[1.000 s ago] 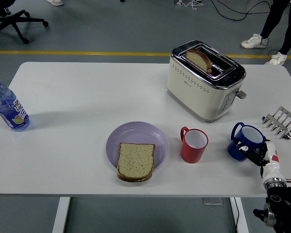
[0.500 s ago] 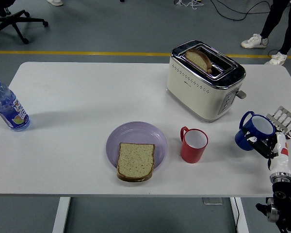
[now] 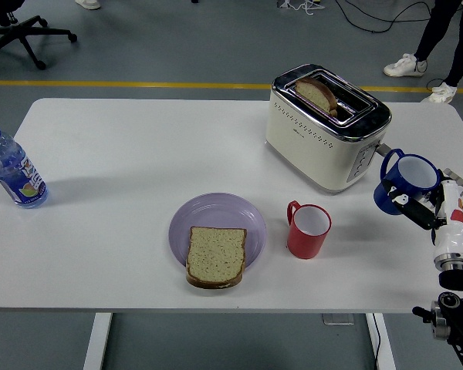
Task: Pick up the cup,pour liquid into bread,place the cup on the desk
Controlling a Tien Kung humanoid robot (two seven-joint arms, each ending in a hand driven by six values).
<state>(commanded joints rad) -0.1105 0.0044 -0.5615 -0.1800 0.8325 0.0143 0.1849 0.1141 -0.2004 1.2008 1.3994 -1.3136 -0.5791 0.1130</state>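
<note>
Nearest the robot's edge: slice of bread (image 3: 216, 257) lying flat on the near half of a lilac plate (image 3: 216, 214), overhanging the plate's front rim; its long axis runs near-to-far. Just right of the plate, apart from it, a red cup (image 3: 309, 230) stands upright on the table (image 3: 123, 154), handle to the left, untouched. Right hand (image 3: 423, 208) enters from the lower right corner and has its fingers closed round a blue cup (image 3: 403, 182), gripping it on its right side; the cup is clear of the table surface, slightly tilted, mouth up, handle pointing left and away. Liquid inside cannot be made out. Key relation: the bread lies well to the left of the held cup and somewhat nearer the robot, with the red cup standing between them on the direct line. Judgement: pick-up step looks done; the carry toward the bread calls for a leftward sweep high enough to pass over the red cup, then a tilt toward the slice. Left hand not seen. Further back: a cream toaster (image 3: 328, 127) with a slice in its slot, close to the blue cup's left. A metal rack (image 3: 459, 187) sits behind the hand. Water bottle (image 3: 12, 169) at the far left edge. Legs of a person (image 3: 447, 38) beyond the table.
</note>
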